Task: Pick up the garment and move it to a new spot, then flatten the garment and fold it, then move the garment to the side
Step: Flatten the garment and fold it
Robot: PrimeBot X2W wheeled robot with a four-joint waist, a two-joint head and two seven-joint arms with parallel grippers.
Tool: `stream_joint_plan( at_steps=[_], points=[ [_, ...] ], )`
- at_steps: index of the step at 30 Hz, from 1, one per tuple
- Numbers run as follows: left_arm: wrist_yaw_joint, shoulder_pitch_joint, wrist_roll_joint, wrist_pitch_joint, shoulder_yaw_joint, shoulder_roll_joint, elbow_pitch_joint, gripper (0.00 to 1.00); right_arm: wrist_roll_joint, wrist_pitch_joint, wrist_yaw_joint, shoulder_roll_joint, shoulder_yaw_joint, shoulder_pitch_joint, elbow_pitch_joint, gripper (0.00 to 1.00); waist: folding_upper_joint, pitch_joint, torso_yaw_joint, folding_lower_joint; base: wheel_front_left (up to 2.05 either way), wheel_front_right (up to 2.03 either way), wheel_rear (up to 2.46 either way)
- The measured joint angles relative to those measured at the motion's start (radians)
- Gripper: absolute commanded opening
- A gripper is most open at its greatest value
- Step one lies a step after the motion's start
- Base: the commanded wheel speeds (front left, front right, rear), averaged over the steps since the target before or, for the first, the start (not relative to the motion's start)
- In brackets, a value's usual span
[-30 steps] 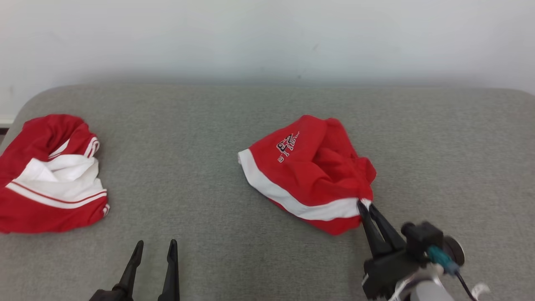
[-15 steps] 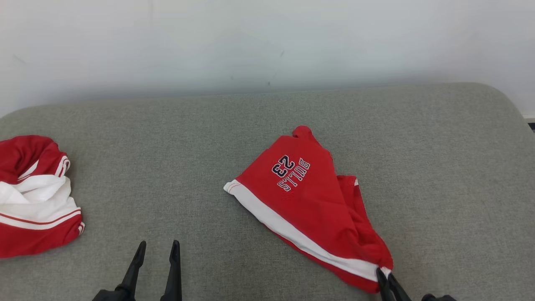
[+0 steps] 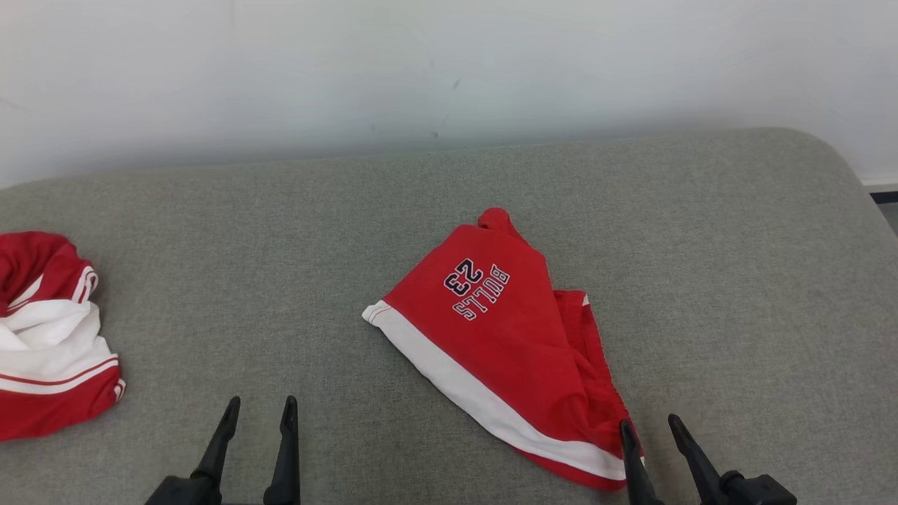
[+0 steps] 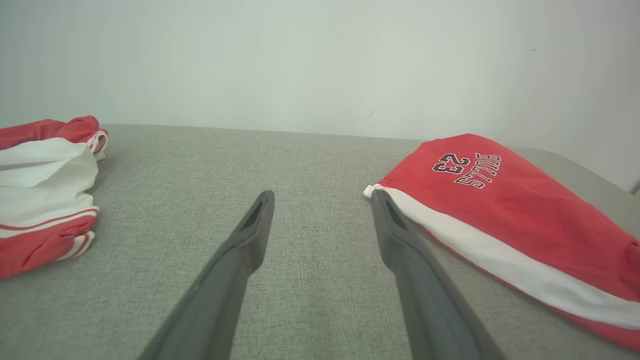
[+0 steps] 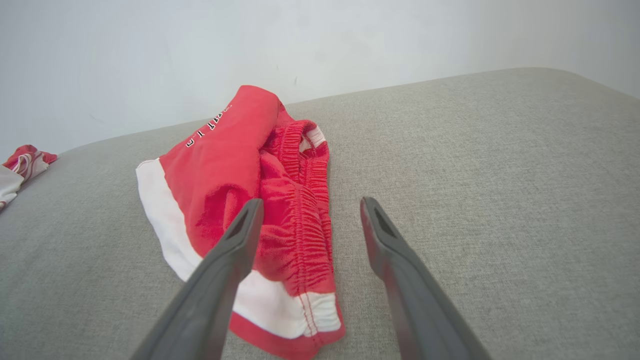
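At the lower right of the head view, the right gripper (image 3: 647,422) stands with its two fingers spread apart and nothing clamped between them. Its inner finger overlaps the near corner of the garment (image 3: 505,337); whether it touches the cloth cannot be told. The garment, a pair of red shorts with a white hem band and the print "BULLS 23", lies on the grey cushion (image 3: 280,245) right of centre, partly flattened, with its gathered elastic waistband bunched along its right edge. The left gripper (image 3: 261,401) sits at the lower left, fingers likewise parted and empty, well apart from the garment. A second red-and-white garment (image 3: 49,351) lies crumpled at the left edge of the head view, on the same cushion. A pale wall (image 3: 421,63) rises behind the cushion.
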Motion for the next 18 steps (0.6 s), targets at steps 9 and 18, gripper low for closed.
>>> stream_joint_plan(
  at_steps=[9,18],
  points=[
    [-0.002,-0.127,-0.030,0.000,-0.101,0.126,0.059,1.00,0.012,0.000,0.000,0.002,0.020,-0.028,-0.009,1.00,0.0000,0.020,-0.045,0.0001,0.00,0.00,0.00],
    [-0.002,-0.341,-0.166,0.000,-0.308,0.328,0.236,1.00,0.055,0.000,0.000,0.003,0.063,-0.096,-0.009,1.00,0.0000,0.067,-0.117,0.0001,0.00,0.00,0.00]
  ],
)
